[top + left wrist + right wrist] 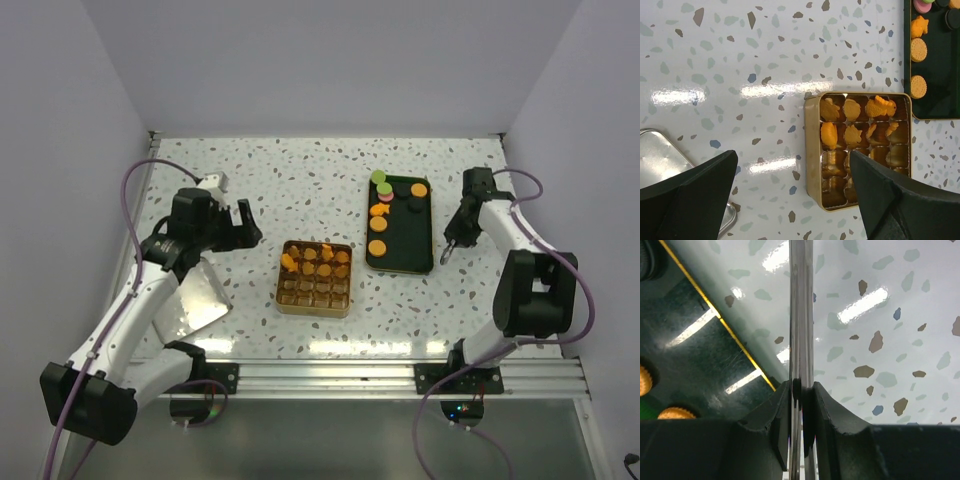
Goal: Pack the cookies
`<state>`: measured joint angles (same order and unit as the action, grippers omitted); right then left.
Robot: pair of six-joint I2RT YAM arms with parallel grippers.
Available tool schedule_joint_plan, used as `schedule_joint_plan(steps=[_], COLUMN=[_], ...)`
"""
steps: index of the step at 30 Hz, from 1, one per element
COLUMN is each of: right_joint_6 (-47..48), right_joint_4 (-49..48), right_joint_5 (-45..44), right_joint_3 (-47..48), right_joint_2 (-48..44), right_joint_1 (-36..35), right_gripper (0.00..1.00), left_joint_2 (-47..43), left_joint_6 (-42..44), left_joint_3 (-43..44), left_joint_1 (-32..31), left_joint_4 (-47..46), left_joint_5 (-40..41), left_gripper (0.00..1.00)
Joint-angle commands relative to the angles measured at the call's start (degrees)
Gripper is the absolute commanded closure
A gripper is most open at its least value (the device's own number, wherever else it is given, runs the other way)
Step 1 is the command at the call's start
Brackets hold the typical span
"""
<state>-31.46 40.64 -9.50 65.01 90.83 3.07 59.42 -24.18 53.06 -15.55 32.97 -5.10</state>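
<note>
Left arm's black fingers (690, 200) hang spread wide. Centre, the square gold compartmented tin (812, 150) holds orange-tan cookies (309, 256) in its upper rows only, so packing looks midway. Right fingers (835, 430) pinch a thin silver metal strip (801, 315) beside the dark green tray (410, 240); next, probably lift another cookie there.
</note>
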Motion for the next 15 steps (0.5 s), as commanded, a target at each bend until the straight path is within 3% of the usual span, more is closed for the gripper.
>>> schedule_joint_plan(steps=[1, 8, 12, 15], right_joint_6=[-0.09, 0.17, -0.09, -0.79], right_joint_4=[-2.59, -2.32, -2.85, -3.29], right_joint_5=[-1.40, -3.42, -4.48, -4.21], right_joint_3=[-1.99, -5.77, -6.92, -7.53], right_joint_2=[1.72, 6.02, 8.49, 9.10], right_joint_1=[0.97, 1.76, 2.03, 2.03], right_gripper=[0.83, 0.76, 0.50, 0.39], left_joint_2=[-1.50, -1.15, -0.97, -0.44], left_joint_6=[2.03, 1.25, 1.42, 1.51], left_joint_3=[1.53, -0.23, -1.47, -1.82], left_joint_1=[-0.18, -0.09, 0.17, 0.26], left_joint_4=[1.04, 1.39, 0.43, -0.01], left_joint_5=[1.32, 4.04, 4.23, 4.40], left_gripper=[0.00, 0.00, 0.00, 0.00])
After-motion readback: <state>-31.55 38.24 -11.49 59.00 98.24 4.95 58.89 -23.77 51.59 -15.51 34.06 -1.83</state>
